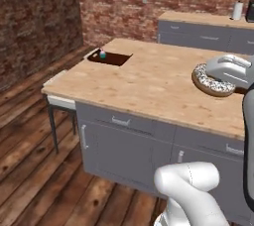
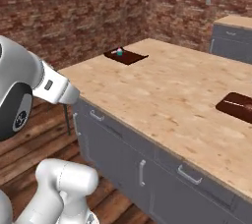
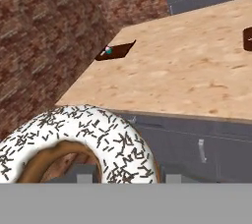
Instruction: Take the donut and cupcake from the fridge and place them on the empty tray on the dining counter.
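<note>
- Brick walls backed the dining counter [image 1: 144, 84], where the tray [image 1: 110, 59] sat at the far corner with the cupcake [image 1: 102, 54] already on it.
- Clamped shut on the donut [image 1: 212, 80], the gripper [image 1: 225, 71] carried it in front of the counter, well apart from the tray, presumably heading there.

The dining counter [image 1: 144, 88] has a beige speckled top; the tray [image 1: 110, 58] lies at its far corner, and a second dark tray [image 2: 237, 106] sits well apart from it.

a brick wall [image 1: 34, 17] rises beyond a plank floor [image 1: 30, 170].
</note>
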